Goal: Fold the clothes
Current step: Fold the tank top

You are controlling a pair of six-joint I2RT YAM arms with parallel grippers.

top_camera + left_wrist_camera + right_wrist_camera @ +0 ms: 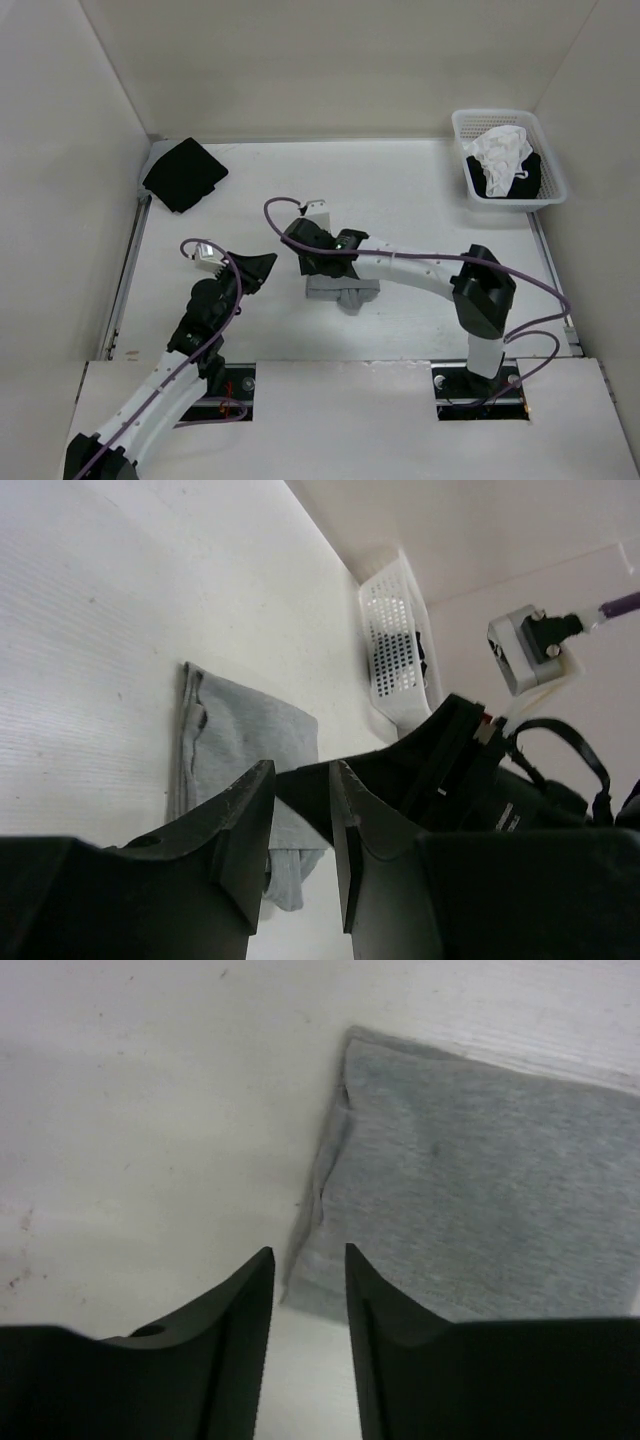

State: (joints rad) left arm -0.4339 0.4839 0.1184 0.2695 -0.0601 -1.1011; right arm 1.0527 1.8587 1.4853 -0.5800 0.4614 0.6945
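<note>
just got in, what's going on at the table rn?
Two arms are folding a grey tank top. It already lies in a small folded rectangle mid-table. The right gripper hovers over one edge of it, jaws apart, holding nothing. The left gripper sits off to the left, open and empty. A black cloth lies in the far left corner. A basket at far right holds other clothes.

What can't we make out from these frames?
- Top view: right arm covers the far side of the folded grey top; full outline unseen.
- Left wrist view: the jaws hide the top's near end.
- Right wrist view: top cut off at the right edge.
- Basket: clothes inside too small to count.
</note>
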